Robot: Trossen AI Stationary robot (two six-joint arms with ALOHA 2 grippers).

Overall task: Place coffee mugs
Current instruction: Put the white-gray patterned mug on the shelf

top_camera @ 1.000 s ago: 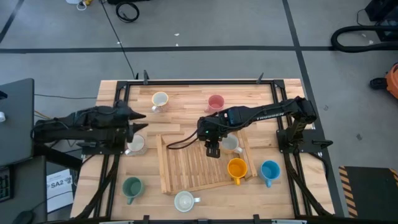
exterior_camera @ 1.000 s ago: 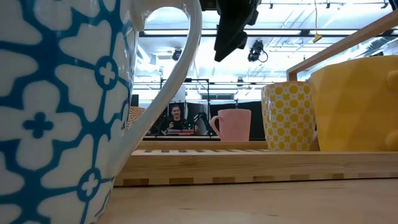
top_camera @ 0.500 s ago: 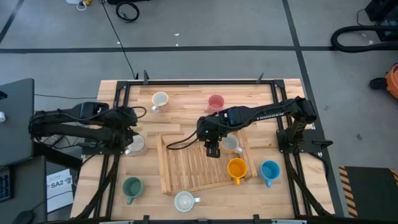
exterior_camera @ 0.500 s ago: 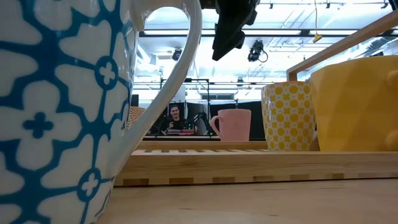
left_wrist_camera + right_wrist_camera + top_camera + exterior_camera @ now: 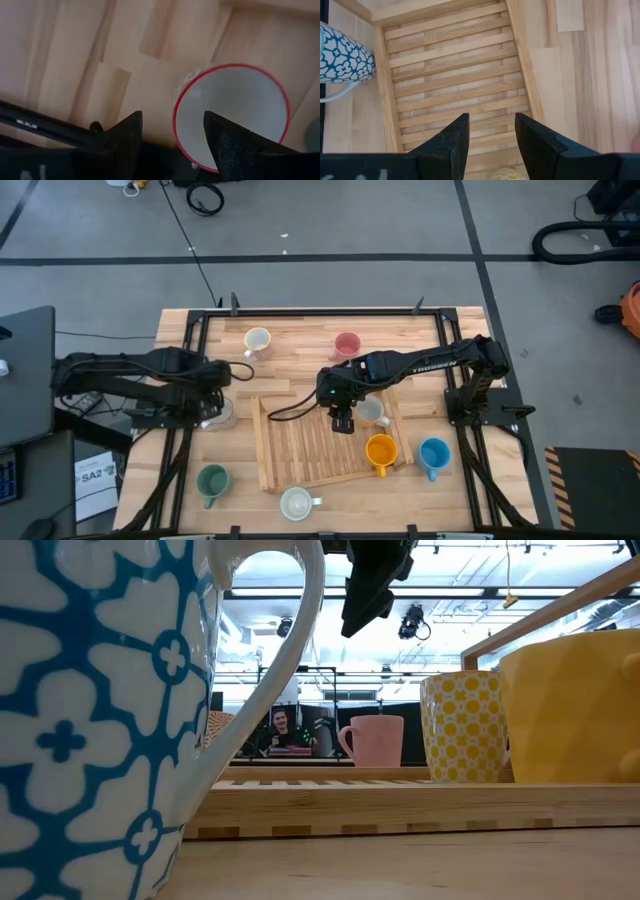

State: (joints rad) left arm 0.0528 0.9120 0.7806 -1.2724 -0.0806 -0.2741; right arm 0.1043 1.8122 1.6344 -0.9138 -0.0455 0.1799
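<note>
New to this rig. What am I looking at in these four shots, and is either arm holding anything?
Two dark robot arms work at a wooden table. The overhead camera shows everything: a slatted wooden tray with an orange mug on it, and other mugs around it, such as the pink mug, blue mug and green mug. The table-level camera looks across past a blue-patterned mug. The other two cameras sit on the wrists. The left gripper hovers with open jaws over a red-rimmed mug near the table's left edge. The right gripper hangs open and empty above the tray.
</note>
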